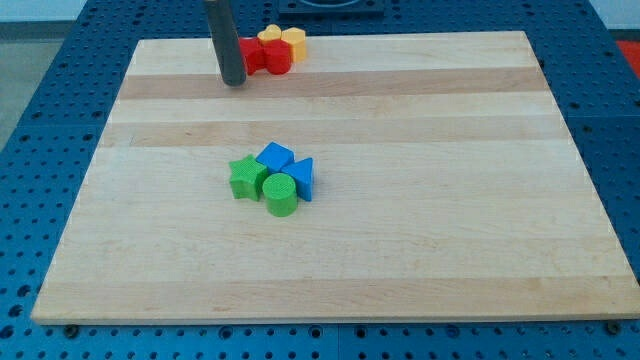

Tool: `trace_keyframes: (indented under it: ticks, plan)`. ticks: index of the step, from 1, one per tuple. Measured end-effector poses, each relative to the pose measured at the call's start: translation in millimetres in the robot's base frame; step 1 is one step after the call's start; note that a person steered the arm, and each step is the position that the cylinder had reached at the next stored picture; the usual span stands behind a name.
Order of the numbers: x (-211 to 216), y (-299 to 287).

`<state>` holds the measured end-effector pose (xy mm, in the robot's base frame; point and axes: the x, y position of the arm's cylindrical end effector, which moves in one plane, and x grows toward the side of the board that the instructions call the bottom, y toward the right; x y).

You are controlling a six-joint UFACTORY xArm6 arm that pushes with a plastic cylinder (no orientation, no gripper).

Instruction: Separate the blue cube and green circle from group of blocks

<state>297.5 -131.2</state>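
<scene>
Gripper: none fitted; a dark rod ends in my tip (235, 82), moving at the view's top, just left of the red and yellow blocks, well apart from the central group.
Worktop (450, 200): pale wooden board on a blue perforated base.
Central group, blocks touching: blue cube (274, 157) at its top; green circle (281, 195), an upright cylinder, at its bottom; green star (245, 177) on the left; blue triangle (303, 178) on the right.
Top group: two red blocks (274, 57), yellow blocks (283, 38) behind them; shapes unclear.
</scene>
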Motion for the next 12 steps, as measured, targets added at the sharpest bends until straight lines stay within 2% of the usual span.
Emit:
trace_keyframes:
  ticks: [1, 3, 4, 5, 6, 7, 8, 9, 11, 12]
  plan:
    - [36.3, 27.0]
    - [46.3, 91.5]
    - [46.4, 92.6]
    - [66.6, 149.2]
    - [110.3, 209.0]
    - [160.7, 237.6]
    - [207.9, 226.9]
    - [209.9, 207.5]
    - [244.4, 84.0]
    - [220.4, 64.5]
